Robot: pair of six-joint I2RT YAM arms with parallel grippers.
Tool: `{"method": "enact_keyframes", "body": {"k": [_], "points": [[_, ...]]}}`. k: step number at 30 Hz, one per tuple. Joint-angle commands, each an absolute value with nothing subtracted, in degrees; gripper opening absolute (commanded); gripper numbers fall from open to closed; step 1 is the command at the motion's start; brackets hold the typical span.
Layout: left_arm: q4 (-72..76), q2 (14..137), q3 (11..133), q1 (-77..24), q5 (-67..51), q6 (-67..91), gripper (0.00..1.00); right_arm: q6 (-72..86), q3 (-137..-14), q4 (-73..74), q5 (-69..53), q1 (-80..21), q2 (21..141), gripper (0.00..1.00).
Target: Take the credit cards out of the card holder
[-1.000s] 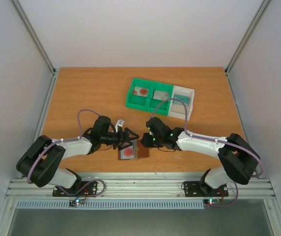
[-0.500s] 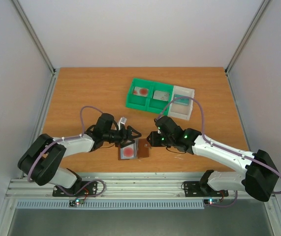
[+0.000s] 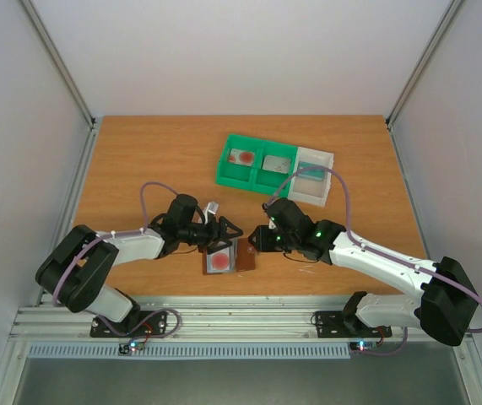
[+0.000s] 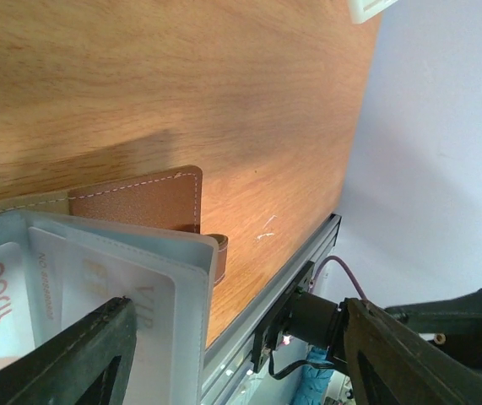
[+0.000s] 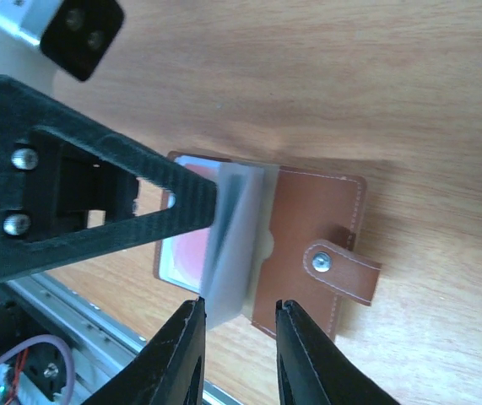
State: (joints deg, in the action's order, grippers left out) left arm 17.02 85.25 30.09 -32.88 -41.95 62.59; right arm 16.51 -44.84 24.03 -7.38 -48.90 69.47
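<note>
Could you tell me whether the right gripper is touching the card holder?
Cannot tell: the right wrist view shows the right gripper above the card holder's pale sleeves, contact unclear.

Card holder (image 3: 226, 259) hemmed by left gripper (image 3: 229, 235) and right gripper (image 3: 254, 241); far-side approach bare wood until green-and-white tray (image 3: 276, 168).

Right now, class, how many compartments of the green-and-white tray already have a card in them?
3. In the top view, the left green compartment, the middle green compartment and the white end compartment each hold one card; stacked cards underneath would be hidden.
</note>
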Motion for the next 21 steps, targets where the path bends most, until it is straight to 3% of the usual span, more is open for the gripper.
{"method": "enact_keyframes", "body": {"k": [1,9,21], "points": [[21.19,87.69,32.23,-33.39,-44.1,62.35,0.68,16.99,-45.24,20.54,-9.97,-48.78,68.32,0.25],[21.8,89.84,33.32,-33.42,-45.38,62.63,0.68,18.58,-44.27,16.94,-12.74,-48.79,69.84,0.25],[1.89,86.08,36.14,-33.23,-37.01,55.12,0.63,21.56,-43.82,11.84,-13.99,-48.87,78.45,0.22]]}}
